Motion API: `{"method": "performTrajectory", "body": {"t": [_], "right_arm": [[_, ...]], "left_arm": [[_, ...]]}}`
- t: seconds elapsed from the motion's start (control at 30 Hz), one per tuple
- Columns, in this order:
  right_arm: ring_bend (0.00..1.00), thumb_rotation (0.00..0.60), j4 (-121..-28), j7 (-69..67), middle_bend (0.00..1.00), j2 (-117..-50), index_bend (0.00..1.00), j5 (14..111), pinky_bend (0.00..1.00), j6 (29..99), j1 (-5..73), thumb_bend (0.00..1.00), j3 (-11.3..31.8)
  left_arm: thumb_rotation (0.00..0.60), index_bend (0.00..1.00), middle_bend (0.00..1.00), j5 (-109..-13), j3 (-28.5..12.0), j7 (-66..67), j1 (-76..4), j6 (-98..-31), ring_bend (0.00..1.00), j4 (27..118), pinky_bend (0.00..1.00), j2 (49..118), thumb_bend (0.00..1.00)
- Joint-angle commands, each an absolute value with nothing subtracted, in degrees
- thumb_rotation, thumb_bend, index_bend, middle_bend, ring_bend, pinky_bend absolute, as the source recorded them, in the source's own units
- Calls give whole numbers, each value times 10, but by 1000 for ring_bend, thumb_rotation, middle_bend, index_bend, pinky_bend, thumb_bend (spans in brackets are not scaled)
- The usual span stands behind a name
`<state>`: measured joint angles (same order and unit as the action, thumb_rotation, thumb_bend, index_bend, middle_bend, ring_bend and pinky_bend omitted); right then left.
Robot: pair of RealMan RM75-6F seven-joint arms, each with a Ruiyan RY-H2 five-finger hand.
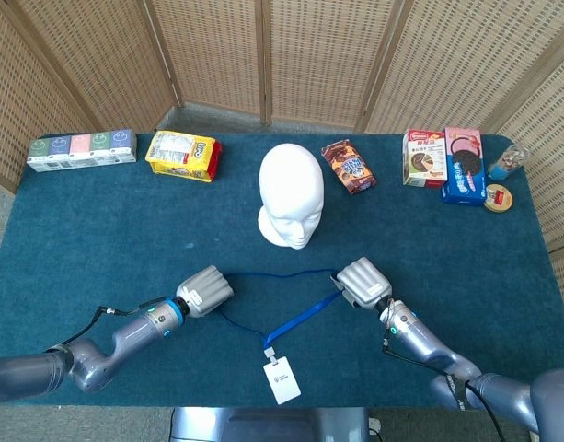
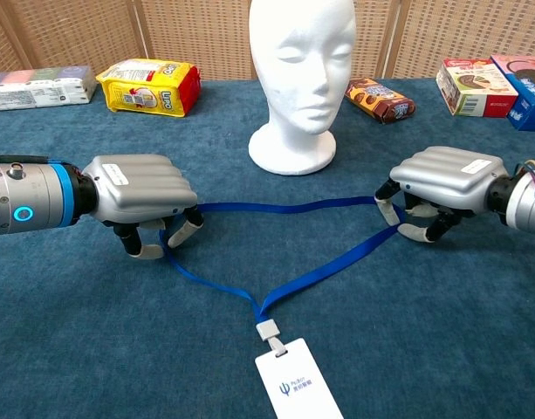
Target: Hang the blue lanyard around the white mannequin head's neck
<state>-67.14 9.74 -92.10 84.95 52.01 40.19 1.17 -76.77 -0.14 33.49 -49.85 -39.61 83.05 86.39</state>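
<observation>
Both hands hooked into the blue lanyard, loop spread flat before the mannequin head.

The left hand (image 2: 140, 190) has its fingers curled around the left end of the blue lanyard (image 2: 289, 209) loop; the strap lies on the blue desk (image 1: 97, 230) in a wide triangle, its long axis running left to right, its point and white badge (image 2: 298, 382) facing the robot. The white mannequin head (image 2: 300, 70) stands upright just behind the loop. The right hand (image 2: 437, 190) grips the right end likewise. The strap is likely light, limp and slippery, best held at these outer ends so the loop stays open.
</observation>
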Motion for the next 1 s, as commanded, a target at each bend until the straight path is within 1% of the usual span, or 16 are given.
{"method": "performTrajectory", "body": {"t": [0.03, 0.27, 0.37, 0.57, 0.8, 1.0], "right_arm": [[1000, 600, -671, 97, 1000, -921, 639, 849, 1000, 520, 402, 512, 12], [1000, 600, -670, 96, 1000, -921, 648, 849, 1000, 520, 402, 511, 12], [1000, 600, -670, 95, 1000, -921, 654, 850, 1000, 522, 402, 511, 13], [1000, 600, -679, 89, 1000, -917, 671, 851, 1000, 528, 401, 511, 16], [1000, 600, -701, 75, 1000, -908, 705, 854, 1000, 545, 394, 513, 19], [1000, 600, -733, 64, 1000, -892, 715, 858, 1000, 568, 387, 515, 25]], "left_arm": [[579, 539, 948, -763, 0, 337, -500, -396, 930, 832, 890, 864, 370], [575, 541, 948, -747, 2, 339, -502, -396, 930, 836, 890, 861, 383], [578, 560, 948, -744, 3, 337, -502, -399, 930, 841, 890, 858, 385], [581, 597, 963, -749, 5, 315, -493, -419, 937, 857, 892, 846, 406], [573, 612, 984, -766, 8, 278, -475, -455, 954, 871, 901, 832, 420], [578, 621, 995, -786, 7, 247, -461, -486, 962, 885, 904, 813, 426]]}}
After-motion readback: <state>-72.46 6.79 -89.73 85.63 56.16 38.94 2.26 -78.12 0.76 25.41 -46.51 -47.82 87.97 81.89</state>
